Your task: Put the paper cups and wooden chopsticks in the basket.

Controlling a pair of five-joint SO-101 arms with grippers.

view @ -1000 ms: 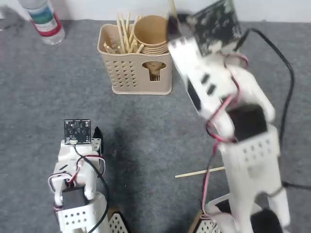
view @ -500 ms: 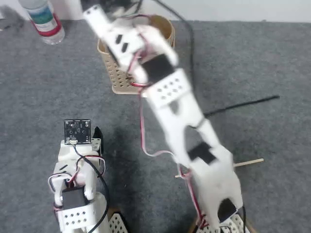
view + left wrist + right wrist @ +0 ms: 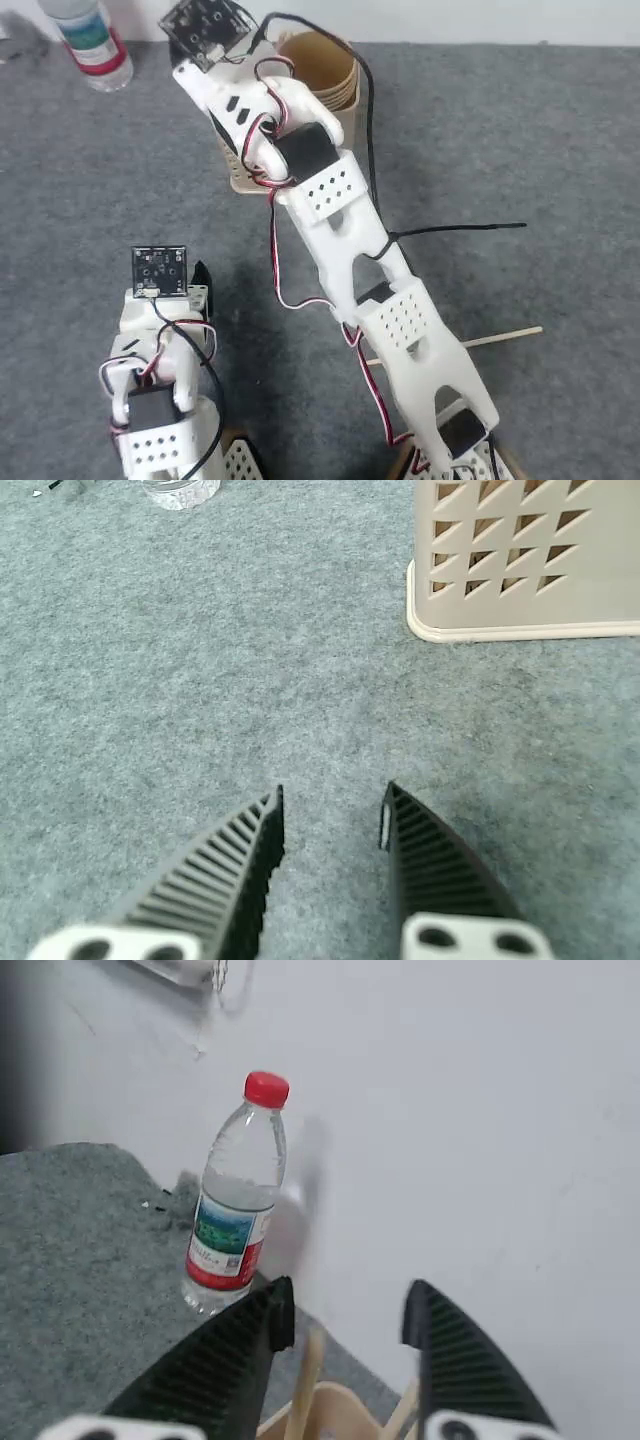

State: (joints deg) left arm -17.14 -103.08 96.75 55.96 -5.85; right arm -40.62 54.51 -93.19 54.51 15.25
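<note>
The right gripper (image 3: 345,1325) is released, jaws spread with nothing between them, and hangs over the basket (image 3: 520,560). Chopsticks (image 3: 305,1375) stand in the basket right under it, one tip close beside a jaw; I cannot tell whether it touches. Paper cups (image 3: 322,62) sit stacked in the basket just beside the wrist. Beyond the fingertips stands a bottle (image 3: 236,1200) against the wall. The right arm (image 3: 340,215) behind the gripper is stretched out almost straight from its base, slanting across the carpet (image 3: 520,150) and covering much of the basket. A loose chopstick (image 3: 505,337) lies flat on the carpet far back from the gripper, next to the arm's lower link.

The left gripper (image 3: 330,825) is also released and empty, jaws apart, low over bare carpet. The basket stands ahead of it and to one side, well apart. The left arm (image 3: 160,350) is folded back over its base.
</note>
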